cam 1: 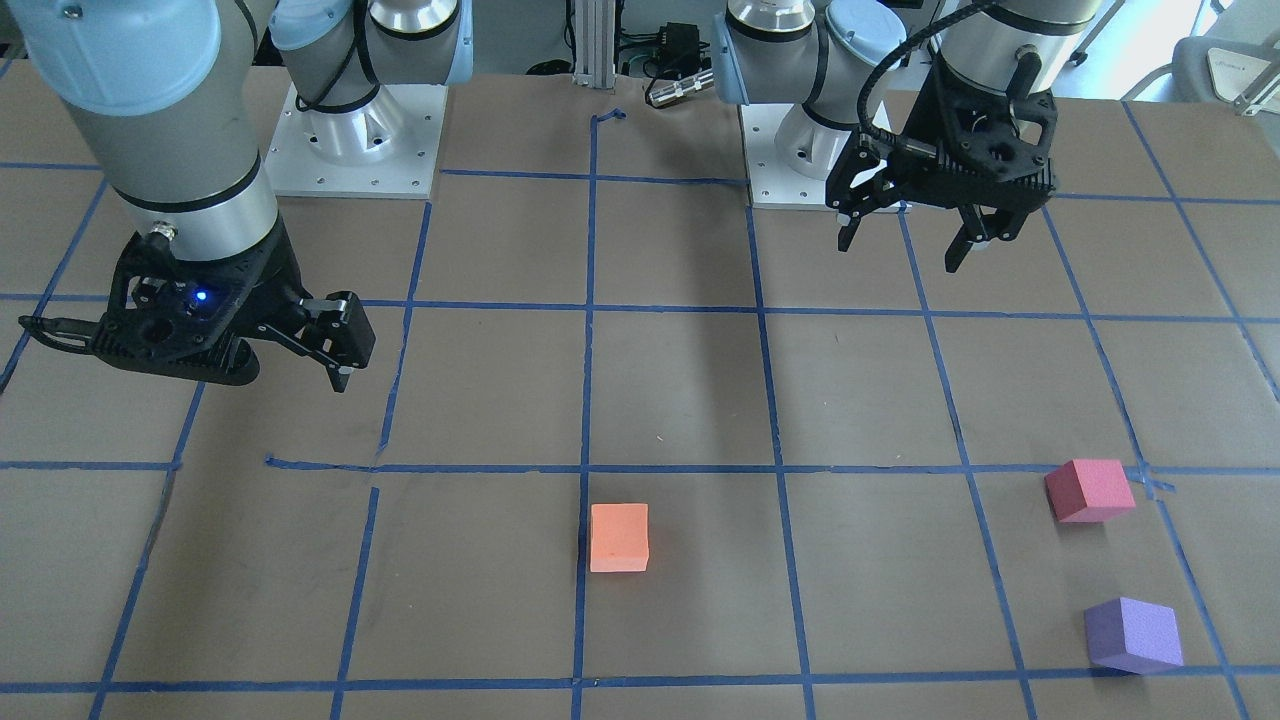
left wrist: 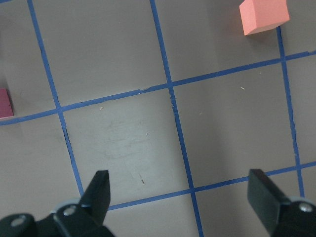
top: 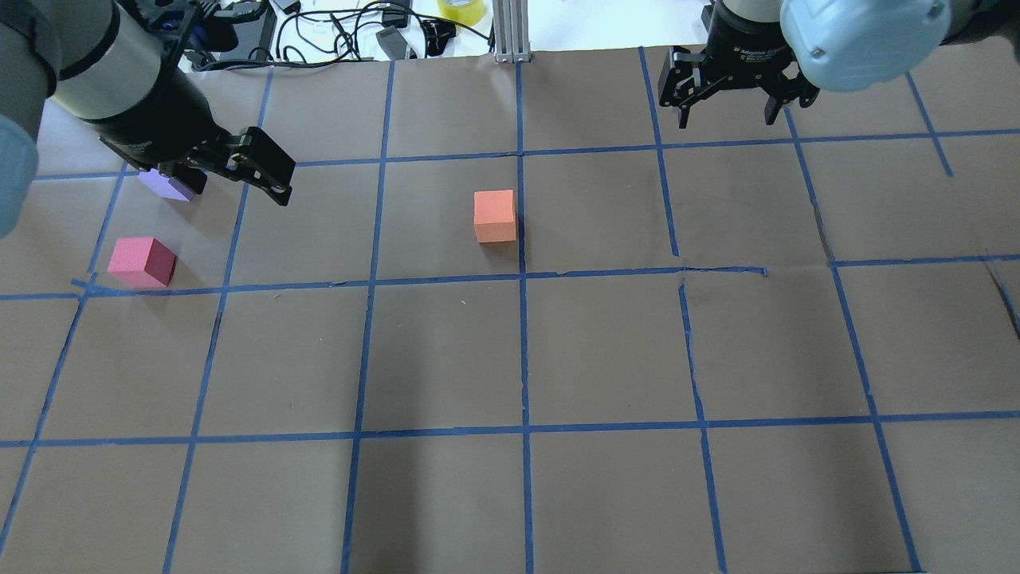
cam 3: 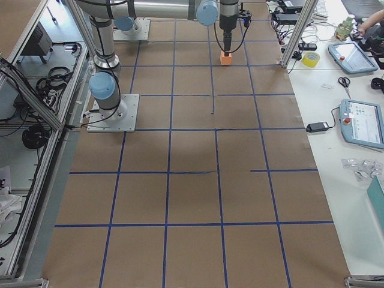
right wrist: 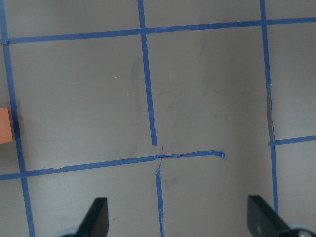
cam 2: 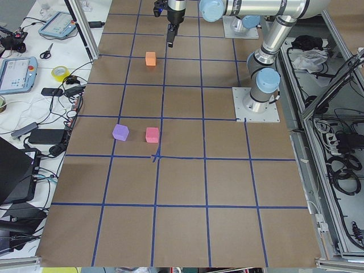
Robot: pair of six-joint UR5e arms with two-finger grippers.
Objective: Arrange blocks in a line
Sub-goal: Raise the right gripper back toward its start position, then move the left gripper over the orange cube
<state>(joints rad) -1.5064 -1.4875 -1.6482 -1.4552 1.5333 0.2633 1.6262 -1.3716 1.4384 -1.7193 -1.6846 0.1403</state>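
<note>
Table (top: pixel 606 351) | orange block (top: pixel 495 215) central | pinkish-red block (top: pixel 142 261) near purple block (cam 1: pixel 1133 635), leftward | left end effector (left wrist: pixel 177 182), right end effector (right wrist: pixel 177 210) wide, empty

Robotics lab. Arm bases bolted to metal plates (cam 1: pixel 420 160) behind the jaws. Paper-covered table (top: pixel 446 359) with blue tape grid (top: pixel 523 351) under the jaws. White side bench (cam 3: pixel 342 204) out past the jaws holds teach pendants (cam 3: pixel 365 123), tape roll (cam 3: pixel 311 59), scissors (cam 3: pixel 344 82). Cable tangle (top: pixel 335 32) and aluminium extrusion post (top: pixel 506 32) at the table's far edge.
</note>
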